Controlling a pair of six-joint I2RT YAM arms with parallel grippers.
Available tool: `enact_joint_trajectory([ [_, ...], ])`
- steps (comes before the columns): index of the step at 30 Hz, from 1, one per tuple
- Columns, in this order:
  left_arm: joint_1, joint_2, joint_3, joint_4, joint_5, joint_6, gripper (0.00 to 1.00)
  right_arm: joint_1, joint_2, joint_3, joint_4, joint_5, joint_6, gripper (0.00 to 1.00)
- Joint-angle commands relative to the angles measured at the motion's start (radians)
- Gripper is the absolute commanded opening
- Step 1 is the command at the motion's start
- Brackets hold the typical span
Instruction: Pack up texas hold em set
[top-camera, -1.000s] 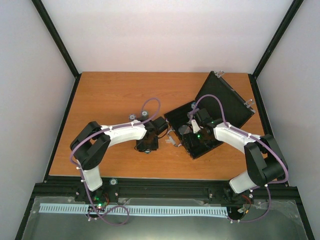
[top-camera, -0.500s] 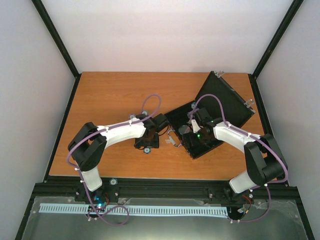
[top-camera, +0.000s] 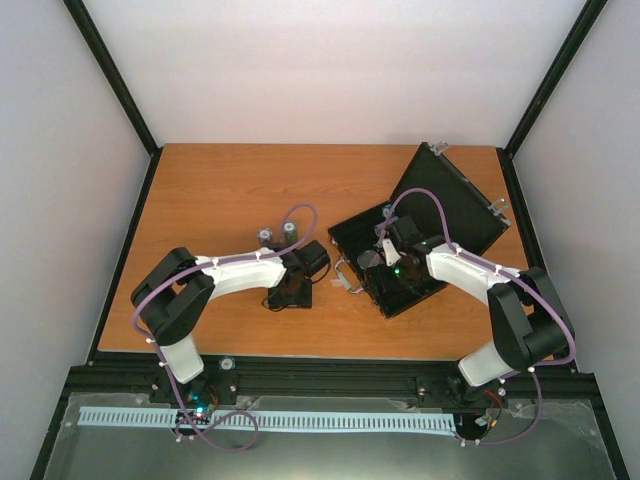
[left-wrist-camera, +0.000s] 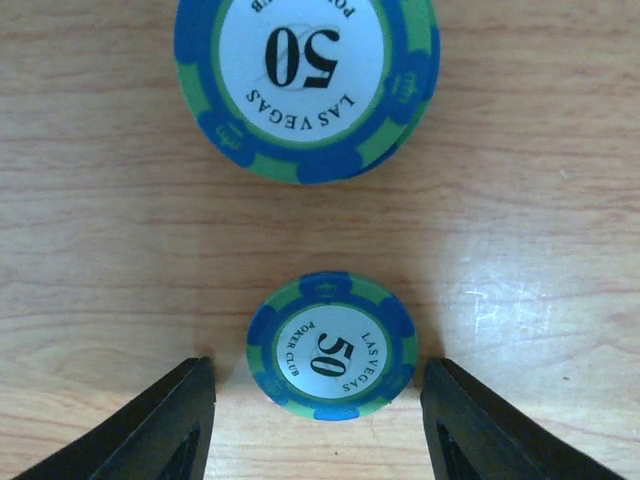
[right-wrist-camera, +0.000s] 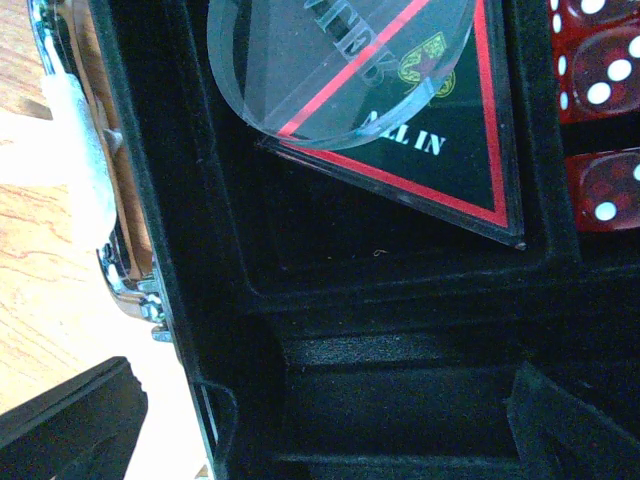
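The black case (top-camera: 395, 285) lies open at the right, its lid (top-camera: 450, 205) tilted back. A blue-and-green 50 chip (left-wrist-camera: 332, 345) lies flat on the wood between the fingers of my left gripper (left-wrist-camera: 318, 378), which is open and not touching it. A taller stack of 50 chips (left-wrist-camera: 305, 80) stands just beyond. My right gripper (right-wrist-camera: 320, 420) is open wide over the case's near-left corner, one finger outside the wall. Inside lie a clear round disc (right-wrist-camera: 340, 60), a triangular "ALL IN" plate (right-wrist-camera: 440, 160) and red dice (right-wrist-camera: 600, 70).
Two small chip stacks (top-camera: 265, 233) (top-camera: 289, 231) stand on the wooden table (top-camera: 200, 190) behind my left arm. The case's silver handle (top-camera: 345, 280) faces the left gripper (top-camera: 288, 295). Black frame posts edge the table.
My left gripper has opened wider and shifted slightly toward me and left, uncovering the two stacks behind the arm. The right arm and case have not moved.
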Motion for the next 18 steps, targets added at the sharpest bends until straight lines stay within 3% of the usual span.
enact_joint_trajectory([
  [1,-0.011,0.021,-0.049,0.055,-0.014,0.044,0.59,-0.004,0.015,-0.004,-0.032,-0.015,0.008,1.00],
  [5,-0.011,0.036,-0.071,0.065,-0.013,0.059,0.56,-0.004,0.013,-0.004,-0.032,-0.012,0.006,1.00],
  [11,-0.011,0.055,-0.064,0.055,-0.037,0.090,0.44,-0.004,0.015,-0.008,-0.030,-0.014,0.011,1.00],
  [18,-0.011,0.049,-0.076,0.039,-0.054,0.096,0.40,-0.004,0.006,-0.008,-0.035,-0.011,0.013,1.00],
])
